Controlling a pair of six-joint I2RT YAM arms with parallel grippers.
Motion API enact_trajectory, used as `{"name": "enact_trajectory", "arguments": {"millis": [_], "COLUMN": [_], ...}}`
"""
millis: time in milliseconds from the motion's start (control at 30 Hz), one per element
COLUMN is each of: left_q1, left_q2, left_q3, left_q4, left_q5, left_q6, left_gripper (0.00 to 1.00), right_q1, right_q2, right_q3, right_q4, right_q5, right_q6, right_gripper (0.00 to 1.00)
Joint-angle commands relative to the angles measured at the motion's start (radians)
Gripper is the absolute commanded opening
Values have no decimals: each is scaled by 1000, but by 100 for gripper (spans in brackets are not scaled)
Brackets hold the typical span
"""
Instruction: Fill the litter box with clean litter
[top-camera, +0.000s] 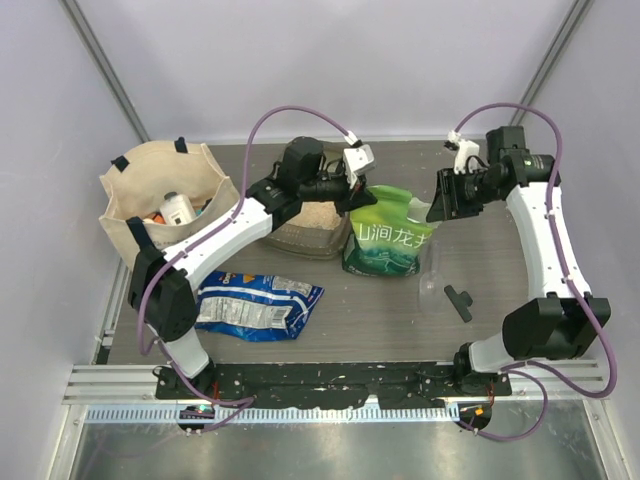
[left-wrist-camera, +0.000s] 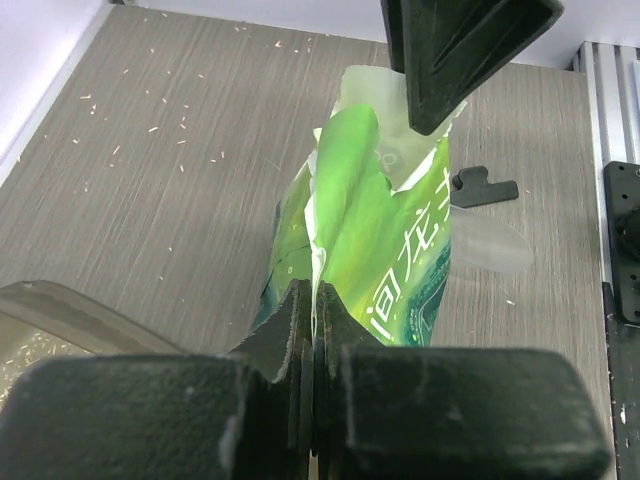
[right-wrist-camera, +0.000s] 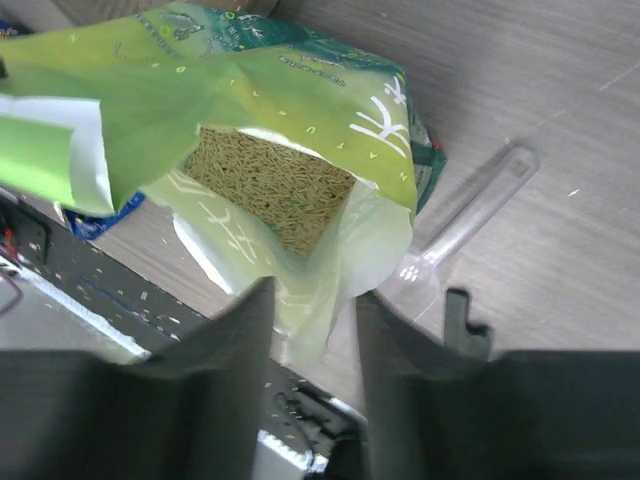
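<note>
1. Left tool (left-wrist-camera: 312, 300): pressed together, pinching one top edge of the green bag (left-wrist-camera: 370, 230).
2. Right tool (right-wrist-camera: 315, 300): fingers spread. The opposite lip of the bag's mouth hangs in the gap between them. I can't tell if either finger touches it.
3. The bag stands on the worktop (top-camera: 500, 330) between my two tools, mouth open and facing up at the right tool.
4. Litter (right-wrist-camera: 275, 190): tan-green pellets visible inside the bag, straight ahead of the right tool.
5. Box (top-camera: 300, 240): on the worktop below and left of the left tool, just beside the bag. My left arm covers part of it. A pale layer of litter lies in it.
6. Clear scoop (right-wrist-camera: 470, 215): flat on the worktop past the bag, roughly below the right tool. A small black part (right-wrist-camera: 465, 320) lies near it.
7. Tote (top-camera: 150, 190) and blue packet (top-camera: 255, 305): well left of the left tool, tote farther back, packet flat near my base.
</note>
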Motion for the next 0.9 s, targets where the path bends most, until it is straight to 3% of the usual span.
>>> {"name": "enact_trajectory", "arguments": {"millis": [0, 100, 133, 233, 367, 567, 833, 867], "left_q1": [37, 37, 37, 37, 37, 36, 36, 36], "left_q2": [-113, -126, -126, -118, -115, -109, -104, -103], "left_q3": [29, -14, -8, 4, 11, 14, 32, 32], "left_q4": [160, 197, 189, 155, 135, 129, 98, 102], "left_q5": [64, 69, 66, 56, 40, 30, 16, 15], "left_q6": [25, 28, 32, 45, 51, 45, 43, 45], "left_gripper": [0, 0, 0, 0, 0, 0, 0, 0], "right_q1": [-105, -272, -327, -354, -352, -335, -242, -234], "right_q2": [-74, -120, -137, -194, -229, -236, -236, -240], "right_q3": [14, 0, -14, -123, -235, -332, -399, -433], "right_q4": [16, -53, -90, -196, -305, -167, 95, 187], "right_q5": [-228, -445, -480, -515, -612, -683, -680, -672], "right_q6": [-86, -341, -550, -829, -1035, -973, -706, -666], "right_gripper": [56, 66, 68, 69, 69, 67, 65, 65]}}
